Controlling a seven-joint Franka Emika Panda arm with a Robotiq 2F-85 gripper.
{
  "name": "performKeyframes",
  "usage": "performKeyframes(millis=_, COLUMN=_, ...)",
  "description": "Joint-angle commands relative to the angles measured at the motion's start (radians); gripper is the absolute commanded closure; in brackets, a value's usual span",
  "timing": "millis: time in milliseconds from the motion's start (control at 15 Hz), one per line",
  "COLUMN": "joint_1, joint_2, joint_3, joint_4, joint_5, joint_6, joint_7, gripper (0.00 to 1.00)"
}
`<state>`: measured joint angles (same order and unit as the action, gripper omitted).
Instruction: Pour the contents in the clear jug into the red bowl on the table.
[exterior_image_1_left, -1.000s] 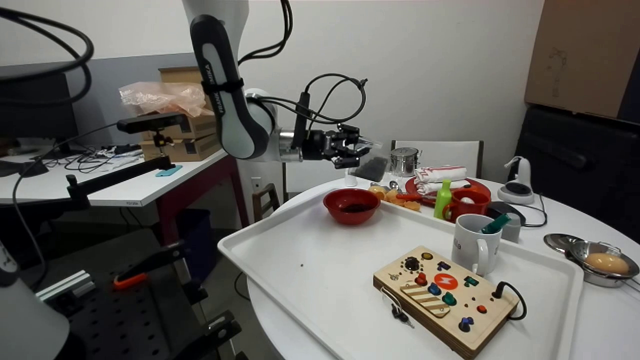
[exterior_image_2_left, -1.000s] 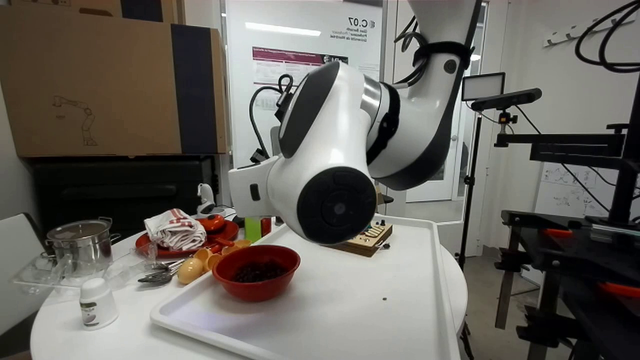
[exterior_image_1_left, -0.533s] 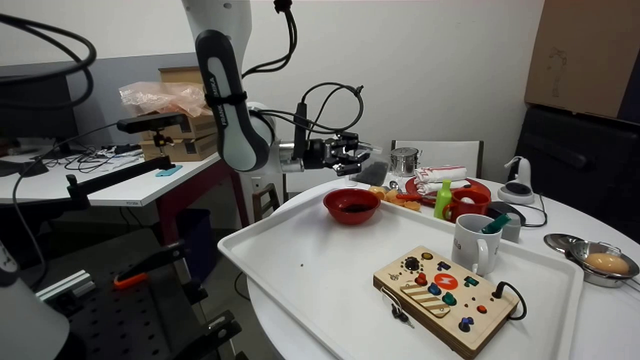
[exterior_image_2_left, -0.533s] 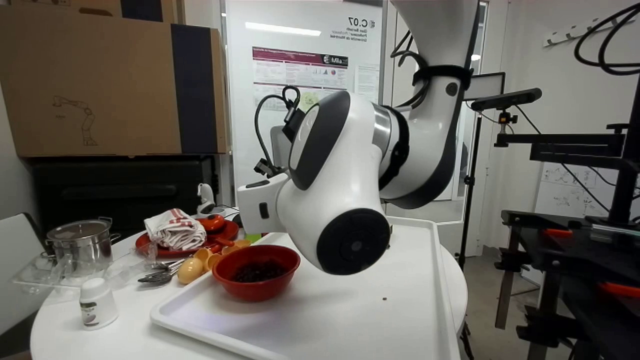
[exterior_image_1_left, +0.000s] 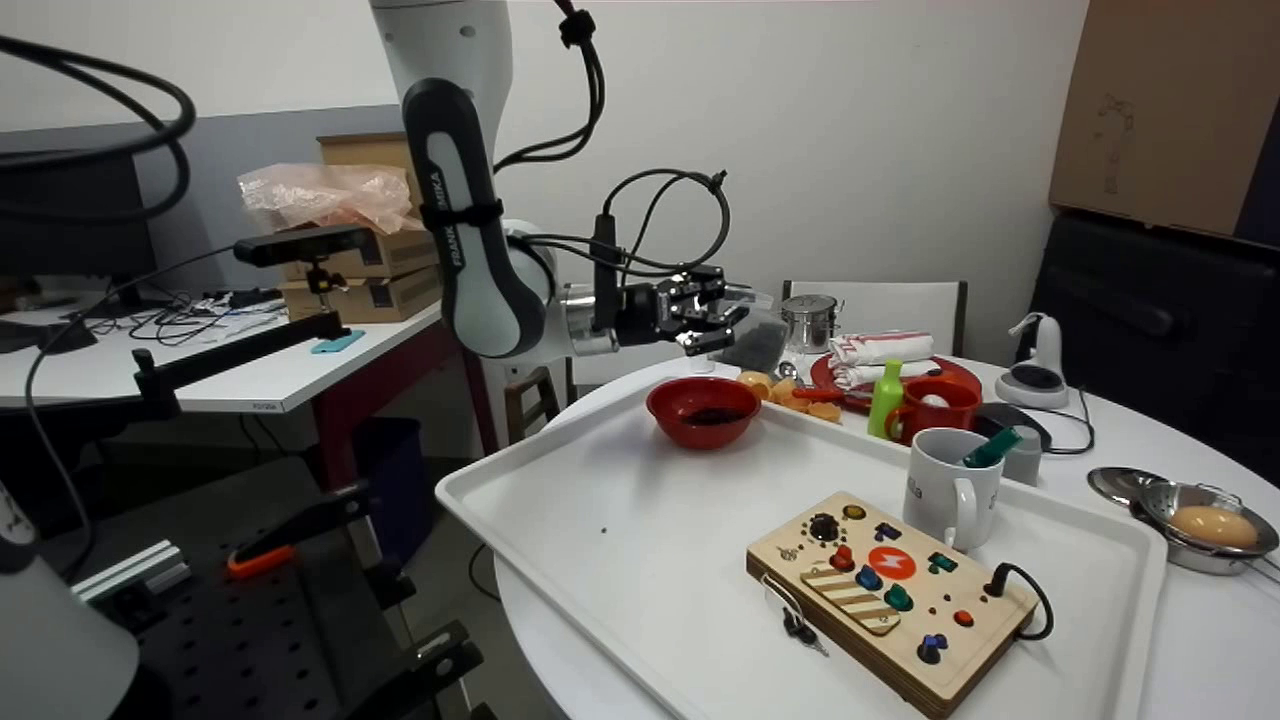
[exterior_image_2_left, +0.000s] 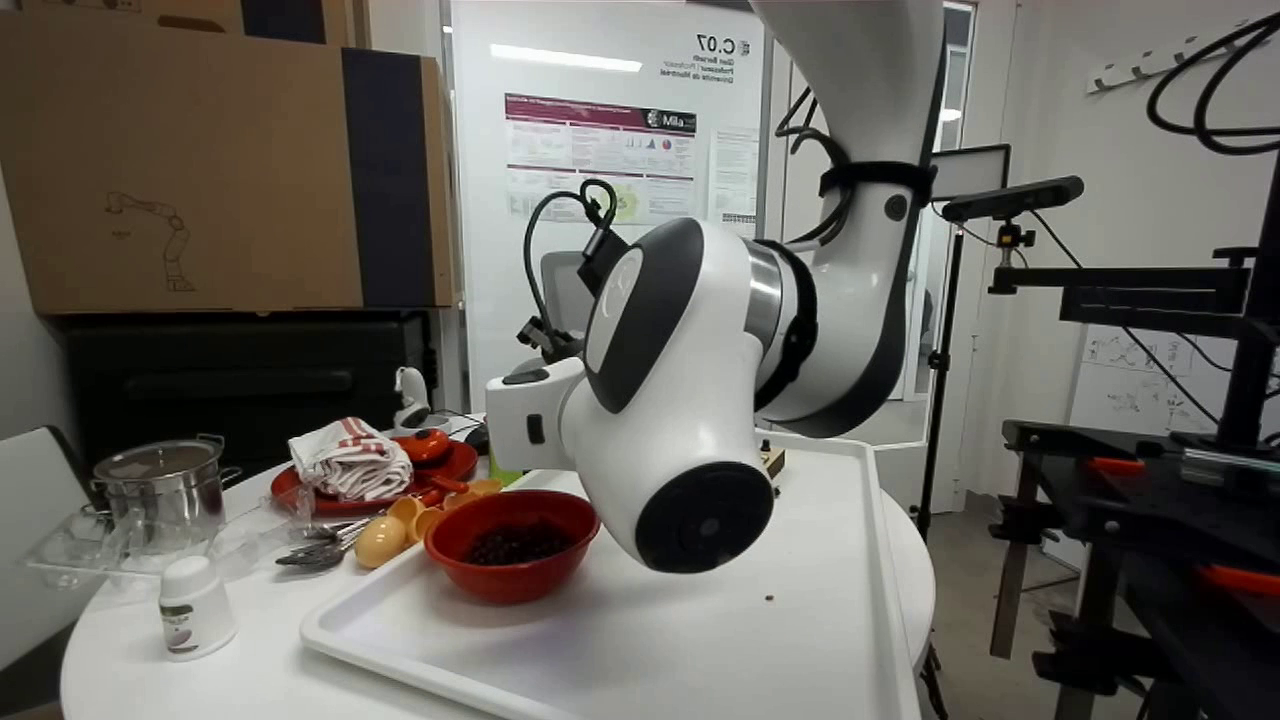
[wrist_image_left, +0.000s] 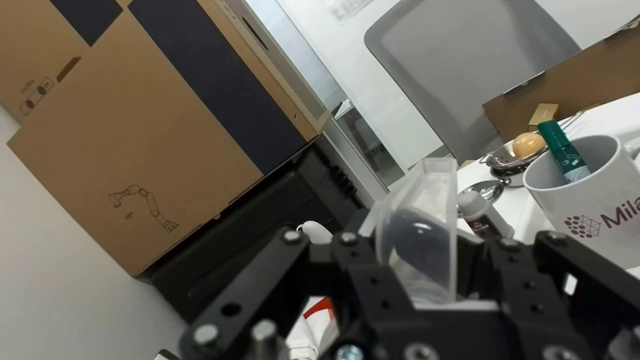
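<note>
The jug (wrist_image_left: 419, 235) is smooth, transparent plastic. The red bowl (exterior_image_2_left: 510, 582) is glossy. The pot (exterior_image_2_left: 165, 494) is polished metal, the towel (exterior_image_2_left: 350, 462) matt cloth, the switch box (exterior_image_1_left: 925, 588) wood, the carton (wrist_image_left: 150, 130) matt cardboard.

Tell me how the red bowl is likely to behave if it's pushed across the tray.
The red bowl will probably slide rather than roll, since it sits upright on the flat white tray. A high push might tip it, as its sides flare out above a narrower base. The dark pieces sit low inside, so a gentle shove likely won't spill them.
</note>
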<state>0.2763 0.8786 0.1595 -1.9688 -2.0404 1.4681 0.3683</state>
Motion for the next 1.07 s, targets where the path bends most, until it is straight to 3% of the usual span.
performKeyframes(millis=0, joint_1=0.004, joint_2=0.036, joint_3=-0.002, joint_4=0.036, joint_5=-0.031, joint_6=-0.076, joint_7=0.033, gripper=0.90)
performKeyframes(millis=333, joint_1=-0.002, joint_2=0.039, joint_3=0.007, joint_4=0.050, joint_5=-0.032, joint_6=-0.119, joint_7=0.042, gripper=0.89)
performKeyframes(millis=467, joint_1=-0.021, joint_2=0.010, joint_3=0.033, joint_4=0.040, joint_5=-0.013, joint_6=-0.070, joint_7=0.031, gripper=0.89)
performKeyframes(millis=1000, joint_1=-0.019, joint_2=0.023, joint_3=0.033, joint_4=0.040, joint_5=-0.020, joint_6=-0.082, joint_7=0.029, gripper=0.89)
